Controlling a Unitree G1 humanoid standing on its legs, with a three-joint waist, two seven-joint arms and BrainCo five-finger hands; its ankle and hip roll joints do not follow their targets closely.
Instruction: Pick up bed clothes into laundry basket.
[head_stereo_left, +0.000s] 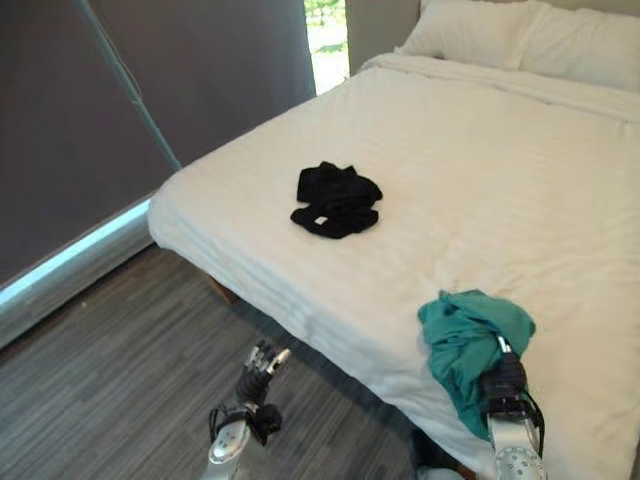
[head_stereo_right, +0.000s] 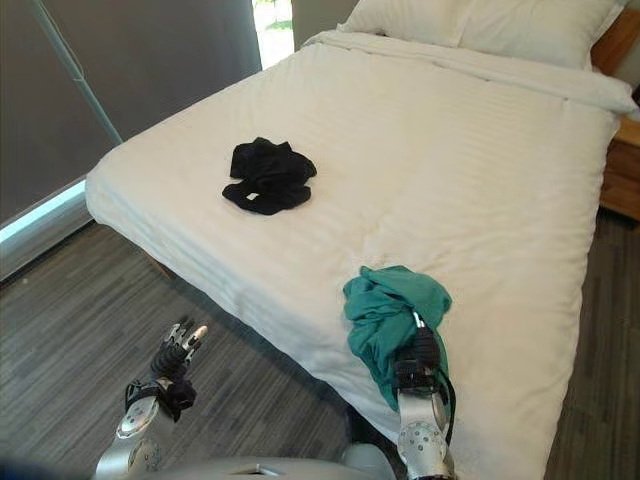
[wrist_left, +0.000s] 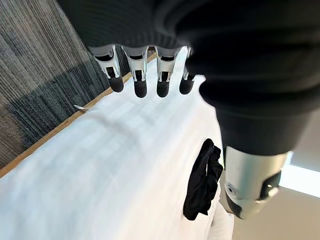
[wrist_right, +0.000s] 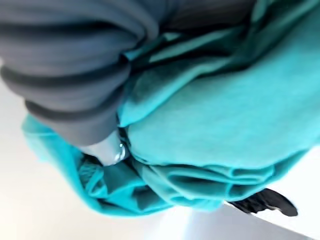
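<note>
**Teal garment bunched over the right hand at the bed's near edge**

A crumpled teal garment (head_stereo_left: 472, 342) sits at the near edge of the white bed (head_stereo_left: 480, 180), with part of it draped down over the side of the mattress. The right hand (head_stereo_left: 505, 378) comes up from below into this cloth; its dark ribbed cover shows beneath the fabric, and the teal folds wrap over the fingers. In the right wrist view the cloth (wrist_right: 210, 120) presses close against the hand and hides the fingers, so I cannot tell whether they are curled round it or straight.

Further up the bed, well apart from the teal piece, a black garment (head_stereo_right: 268, 176) lies in a loose heap on the striped cover, nearer the bed's left side. Two white pillows (head_stereo_left: 520, 35) rest at the head of the bed.

The left hand (head_stereo_right: 178, 352) hangs over the grey wood-look floor (head_stereo_left: 120, 400) just beside the bed's near left side, touching nothing. Its fingers (wrist_left: 140, 75) are straight and relaxed, slightly spread, holding nothing. A dark roller blind (head_stereo_left: 100, 110) covers the window on the left.
</note>
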